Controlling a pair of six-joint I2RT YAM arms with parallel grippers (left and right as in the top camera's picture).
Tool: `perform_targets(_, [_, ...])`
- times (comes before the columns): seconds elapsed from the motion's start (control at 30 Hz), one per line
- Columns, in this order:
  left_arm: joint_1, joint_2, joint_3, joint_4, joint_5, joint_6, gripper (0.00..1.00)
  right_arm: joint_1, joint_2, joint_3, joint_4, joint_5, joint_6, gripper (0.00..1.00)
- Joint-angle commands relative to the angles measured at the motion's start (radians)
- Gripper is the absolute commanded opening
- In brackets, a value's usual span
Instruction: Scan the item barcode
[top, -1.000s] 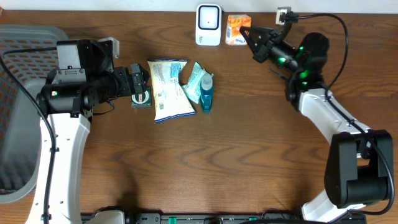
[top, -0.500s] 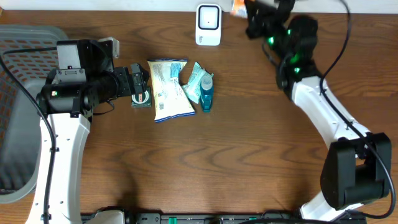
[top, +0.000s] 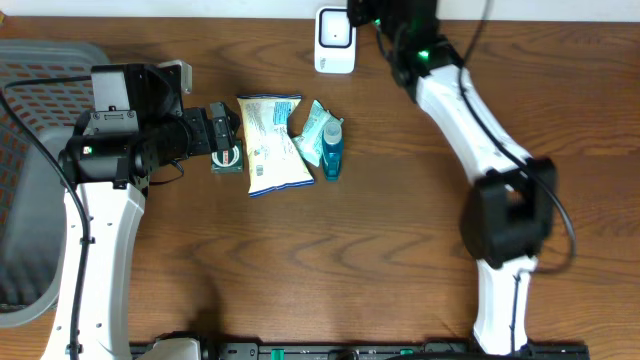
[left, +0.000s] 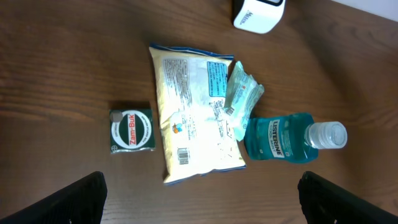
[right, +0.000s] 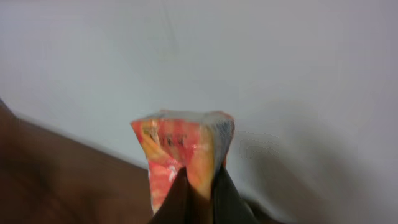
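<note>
Packet (right: 183, 152): we see it, orange, pinched by its lower end in the right claw (right: 200, 198), whose two dark fingers are closed tight on it; it stands upright against a pale wall in the wrist view. From overhead we find that claw at the far edge of the desk (top: 350, 250), just right of the scanner (top: 335, 40), but we cannot make out the packet there. A grey basket (top: 30, 120) sits at the left end of the desk. The left claw (top: 228, 140) hangs spread wide and empty, just left of the group of goods. Largest of these is a pale bag (left: 196, 118) lying flat, its printed back and barcode facing up. Against its right side stands a blue-green bottle (left: 280, 137) upright, its clear cap pointing up. A small teal pouch (left: 242, 93) rests overlapping both the bag and the bottle. A green box (left: 130, 130) lies just beside the bag's left edge.
</note>
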Motion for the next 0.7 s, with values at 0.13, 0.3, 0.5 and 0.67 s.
perform_targets(0.13, [-0.001,0.003,0.002,0.001,-0.007,0.016,0.98,0.033,0.207,0.273,-0.157,0.144,-0.269,0.01])
perform_targets(0.3, [-0.001,0.003,0.002,0.001,-0.007,0.016,0.98,0.079,0.275,0.291,-0.186,0.337,-0.513,0.01])
perform_targets(0.5, [-0.001,0.003,0.002,0.001,-0.007,0.016,0.98,0.105,0.277,0.291,-0.165,0.404,-0.621,0.01])
perform_targets(0.67, [-0.001,0.003,0.002,0.001,-0.007,0.016,0.98,0.103,0.277,0.291,-0.203,0.426,-0.650,0.01])
